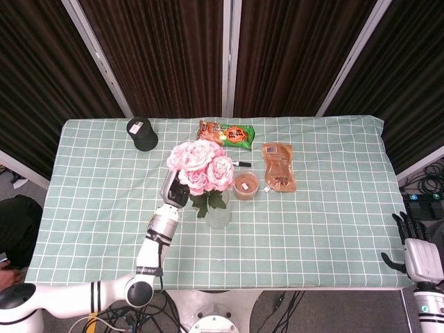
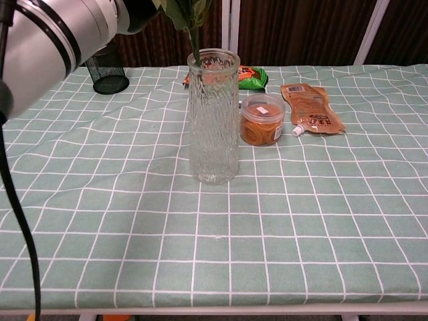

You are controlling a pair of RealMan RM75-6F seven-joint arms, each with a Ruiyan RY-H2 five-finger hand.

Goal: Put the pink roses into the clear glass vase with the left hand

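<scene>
The pink roses (image 1: 202,165) stand as a bunch right above the clear glass vase (image 1: 218,212), their green stem reaching down into its mouth. My left hand (image 1: 173,189) grips the stems just left of the vase, below the blooms. In the chest view the ribbed vase (image 2: 214,117) stands upright in the middle of the table, and only my left arm (image 2: 57,33) shows at the top left. My right hand (image 1: 420,257) hangs off the table's right front corner with its fingers apart, holding nothing.
Beside the vase on its right sits a round tub with brown contents (image 2: 262,120). A brown pouch (image 2: 309,107) lies further right, a green snack bag (image 1: 226,133) and a marker (image 1: 241,164) behind, and a black mesh cup (image 2: 105,67) at the back left. Green checked cloth (image 2: 301,221) covers the table.
</scene>
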